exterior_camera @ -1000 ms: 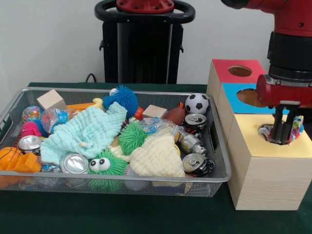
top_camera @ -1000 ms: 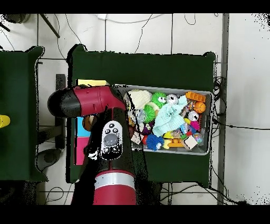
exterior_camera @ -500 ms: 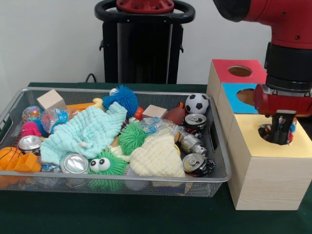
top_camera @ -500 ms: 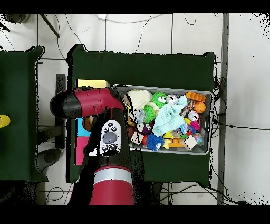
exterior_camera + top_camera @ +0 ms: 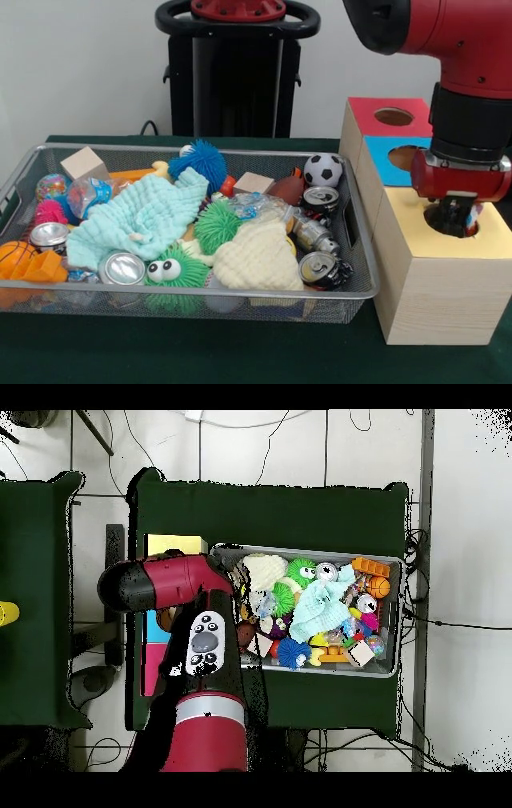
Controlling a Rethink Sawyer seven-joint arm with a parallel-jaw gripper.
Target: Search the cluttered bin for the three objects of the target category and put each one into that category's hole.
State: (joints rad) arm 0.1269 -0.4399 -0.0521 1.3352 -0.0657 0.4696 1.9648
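Note:
My gripper (image 5: pixel 453 218) reaches down into the round hole (image 5: pixel 438 225) in the yellow-topped box (image 5: pixel 416 232). It is shut on a small colourful packet (image 5: pixel 478 211), of which only a sliver shows at the hole's rim. The wire bin (image 5: pixel 240 293) to the left holds a mint cloth (image 5: pixel 144 216), a cream cloth (image 5: pixel 256 256), spiky balls (image 5: pixel 200 160), cans (image 5: pixel 124 268) and a soccer ball (image 5: pixel 323 170). In the overhead view the arm (image 5: pixel 205 644) hides the gripper, and the bin (image 5: pixel 392 566) lies to its right.
Behind the yellow box stand a blue-topped box (image 5: pixel 384 164) and a red-topped box (image 5: pixel 368 112), each with a round hole. Wooden blocks (image 5: pixel 83 164), an orange basketball (image 5: pixel 14 254) and a green googly-eyed ball (image 5: pixel 172 272) crowd the bin. The arm's red wrist (image 5: pixel 462 172) hangs low over the boxes.
The gripper has sunk deeper into the yellow box's hole with the packet, which showed plainly above the rim a second ago. The arm has shifted slightly left in the front view.

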